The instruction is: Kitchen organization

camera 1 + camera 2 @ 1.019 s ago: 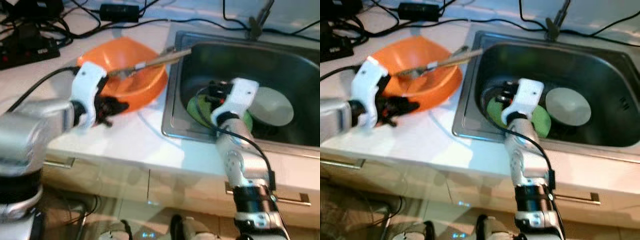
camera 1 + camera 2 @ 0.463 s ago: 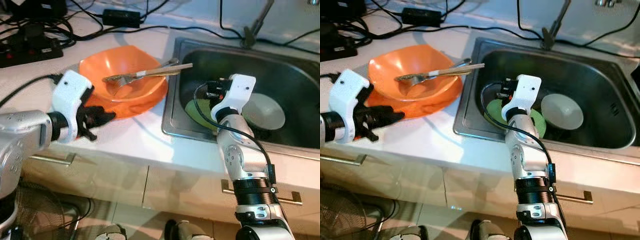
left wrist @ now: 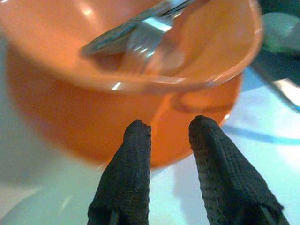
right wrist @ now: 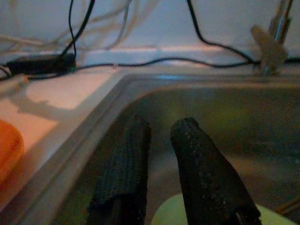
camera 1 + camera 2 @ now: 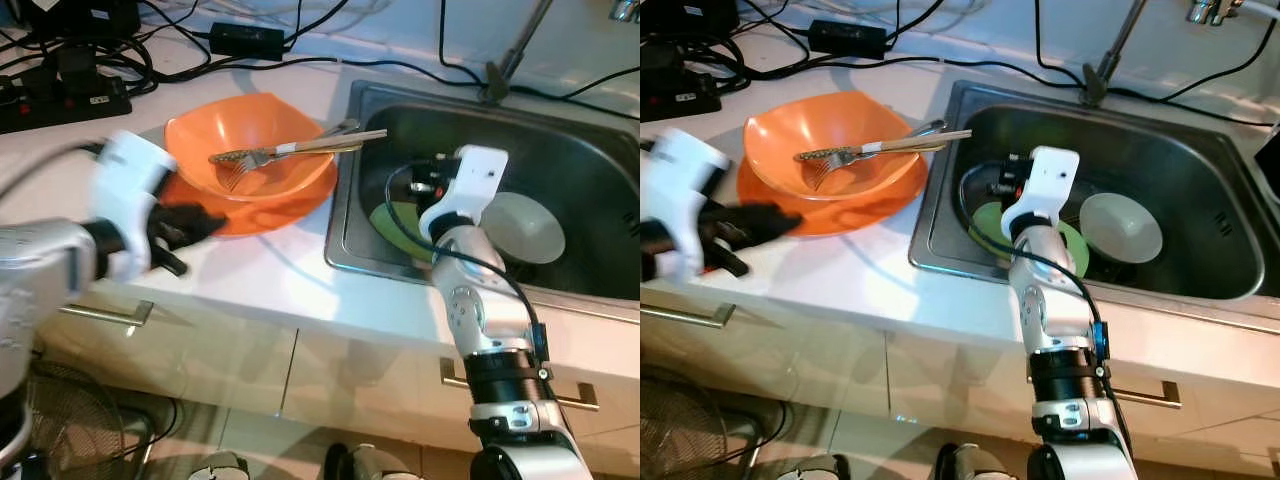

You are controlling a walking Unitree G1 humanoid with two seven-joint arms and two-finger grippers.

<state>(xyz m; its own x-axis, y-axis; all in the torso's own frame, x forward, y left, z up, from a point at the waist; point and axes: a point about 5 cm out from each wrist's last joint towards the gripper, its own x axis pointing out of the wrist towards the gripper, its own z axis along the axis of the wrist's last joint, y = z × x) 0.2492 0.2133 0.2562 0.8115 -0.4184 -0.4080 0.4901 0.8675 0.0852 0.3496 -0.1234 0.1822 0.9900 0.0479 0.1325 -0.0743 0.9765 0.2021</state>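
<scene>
An orange bowl (image 5: pixel 262 165) sits on an orange plate (image 5: pixel 300 203) on the white counter, left of the sink. A fork (image 5: pixel 236 160) and another metal utensil lie across the bowl, handles toward the sink. My left gripper (image 5: pixel 205 226) is blurred at the plate's near left edge; in the left wrist view its fingers (image 3: pixel 136 140) stand open just short of the bowl's side, holding nothing. My right gripper (image 5: pixel 1001 186) hovers inside the sink over a green plate (image 5: pixel 986 220), fingers close together and empty. A white bowl (image 5: pixel 1121 227) lies open side up beside that plate.
The steel sink's rim (image 5: pixel 343 205) borders the counter. A power strip (image 5: pixel 60 95), a black adapter (image 5: pixel 238 40) and cables lie along the back. A faucet stem (image 5: pixel 510 55) rises behind the sink. Cabinet handles (image 5: pixel 105 315) and a floor fan (image 5: pixel 70 425) are below.
The head view has risen and pulled back. My left arm is in blurred motion at the orange plate's left edge. The right arm keeps its place in the sink.
</scene>
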